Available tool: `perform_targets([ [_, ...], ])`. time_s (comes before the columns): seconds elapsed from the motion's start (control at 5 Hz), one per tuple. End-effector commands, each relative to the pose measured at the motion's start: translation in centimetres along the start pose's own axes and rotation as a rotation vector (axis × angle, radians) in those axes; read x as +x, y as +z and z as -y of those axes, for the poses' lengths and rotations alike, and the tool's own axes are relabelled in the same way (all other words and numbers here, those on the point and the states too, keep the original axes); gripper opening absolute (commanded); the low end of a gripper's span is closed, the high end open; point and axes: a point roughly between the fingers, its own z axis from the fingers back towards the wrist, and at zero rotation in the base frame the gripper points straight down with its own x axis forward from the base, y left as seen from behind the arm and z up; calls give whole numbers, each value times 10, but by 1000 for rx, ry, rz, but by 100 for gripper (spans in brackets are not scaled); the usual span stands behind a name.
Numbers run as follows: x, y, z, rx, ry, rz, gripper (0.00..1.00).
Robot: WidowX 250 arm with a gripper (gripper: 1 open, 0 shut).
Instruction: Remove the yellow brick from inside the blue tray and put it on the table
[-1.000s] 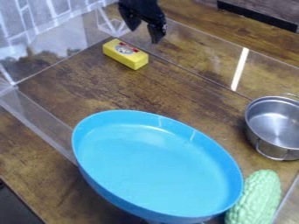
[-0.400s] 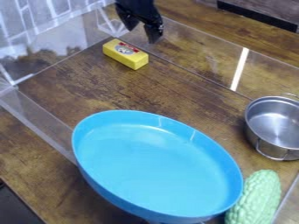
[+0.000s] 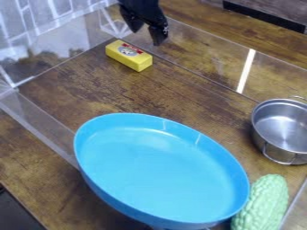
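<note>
The yellow brick (image 3: 128, 55) lies flat on the table (image 3: 180, 85) near the far left corner, well outside the blue tray (image 3: 162, 166). That tray is a big round light-blue dish at the near centre, and nothing lies in it. My black gripper (image 3: 140, 31) hangs just behind and above the brick at the top edge of the view. Its fingers are spread open with nothing between them, and they stand apart from the brick.
A small steel bowl (image 3: 283, 130) stands at the right edge. A bumpy pale-green vegetable (image 3: 264, 207) lies at the near right corner, against the tray's rim. Clear plastic walls (image 3: 48, 67) edge the table at the left and back.
The gripper has hardly moved. The brick, tray, bowl and vegetable have stayed where they were.
</note>
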Motion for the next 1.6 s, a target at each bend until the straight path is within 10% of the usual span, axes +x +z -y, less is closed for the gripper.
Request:
perform_targets([
  [0.0,23,39,-17,55,6,110,100],
  [1.4,25,23,-7,5,11,105,100],
])
